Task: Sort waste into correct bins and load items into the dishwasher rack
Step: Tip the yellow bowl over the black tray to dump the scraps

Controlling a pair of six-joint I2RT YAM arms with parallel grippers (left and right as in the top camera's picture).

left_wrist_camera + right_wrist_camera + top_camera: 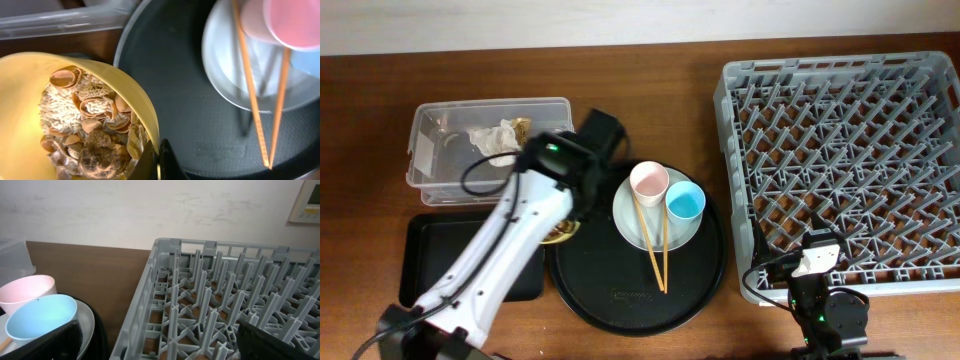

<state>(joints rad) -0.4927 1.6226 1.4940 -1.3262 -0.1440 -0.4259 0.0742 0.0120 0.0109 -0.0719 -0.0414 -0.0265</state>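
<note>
The task is judged to be at an early stage. The crumpled paper wad and the gold wrapper are seen lying in the clear tub, at ten o'clock from the round black tray, so that part of the sorting appears done.

The food scraps (rice-like grains and shell pieces, as far as can be told) are heaped in the yellow bowl. Its rim is pinched between the fingers of the left gripper. The bowl is found at the round tray's nine o'clock edge, beside the shallow black tray, in whose visible part nothing can be made out.

No items are seen in the dishwasher rack, at three o'clock. The pink cup, blue cup and chopsticks rest on the plate. The right gripper is spread wide, holding nothing, at the rack's six o'clock edge.
</note>
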